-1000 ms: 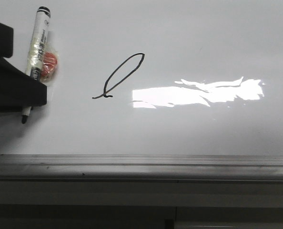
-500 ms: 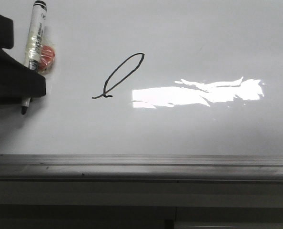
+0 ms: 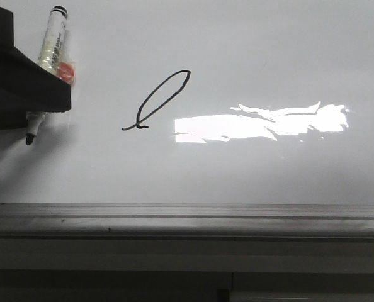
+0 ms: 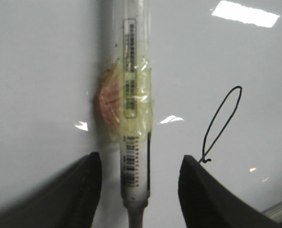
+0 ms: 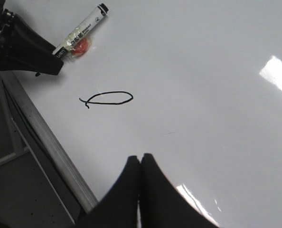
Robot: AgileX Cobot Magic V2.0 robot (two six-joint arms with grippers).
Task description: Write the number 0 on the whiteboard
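Number 0 [image 3: 157, 100]: drawn; closed narrow loop, black line, small tail at its lower end. Long axis slanted in the front view, lower-left tail to upper-right tip. Sits left of centre on the whiteboard [image 3: 250, 44], just left of the glare patch [image 3: 262, 123].

Progress, judged: writing looks complete; only putting the marker away could remain.

Marker [image 3: 48, 56]: lies flat on the board, well left of the figure, black tip toward the near rail, cap end away; orange lump taped to its barrel.

Left gripper [image 4: 138, 190]: jaws spread, either side of the marker, no grip evident.

Right gripper [image 5: 140, 166]: fingers pressed together, empty, above the board.
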